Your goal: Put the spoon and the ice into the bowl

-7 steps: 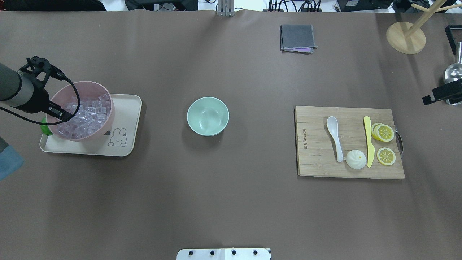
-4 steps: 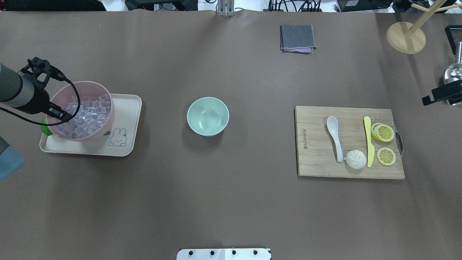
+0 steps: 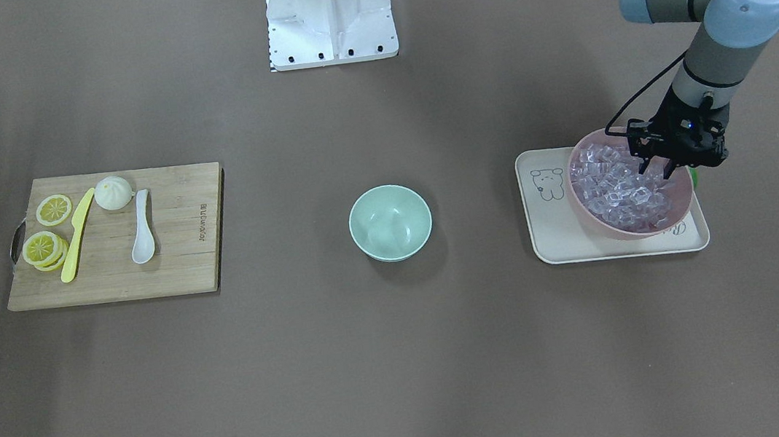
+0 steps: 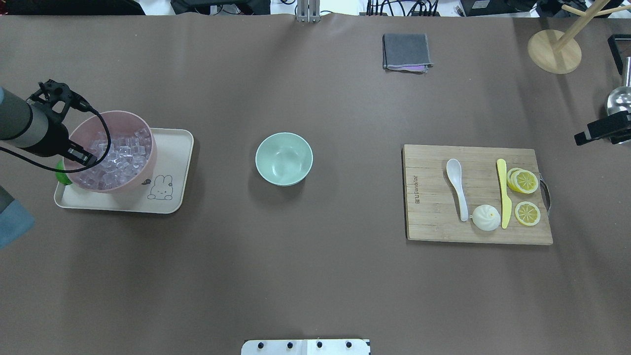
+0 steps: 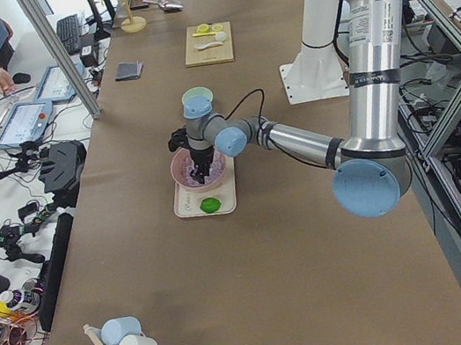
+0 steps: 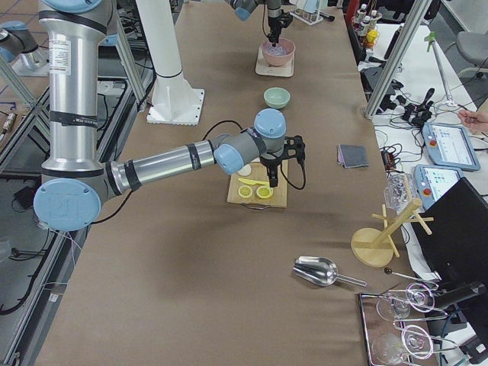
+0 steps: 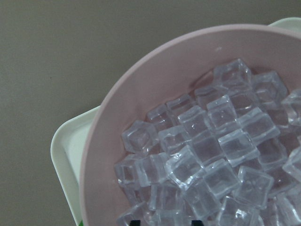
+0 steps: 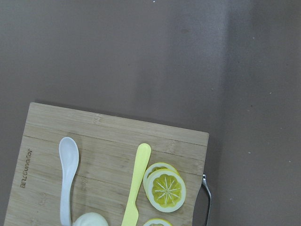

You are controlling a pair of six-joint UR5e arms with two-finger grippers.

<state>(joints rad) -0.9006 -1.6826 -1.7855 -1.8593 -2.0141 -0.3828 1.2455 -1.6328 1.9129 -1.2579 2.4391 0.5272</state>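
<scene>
- Front-facing view: L hand spread over ice in pink bowl.
- R hand near board w/ spoon; can't tell its state.

Left arm: elbow raised high, with the grey forearm sloping steeply down to the wrist.
Left wrist: bent so that the tool points almost straight down; a black cable loops beside it.
Left gripper: lowered and aimed downward, its two fingers spread apart, with only their dark tips at the wrist view's bottom edge.
Right arm: stretched out nearly level from its base, with the wrist turned downward at the end.
Right gripper: hangs pointing down; its fingers are too small and dark to judge their spacing.
</scene>
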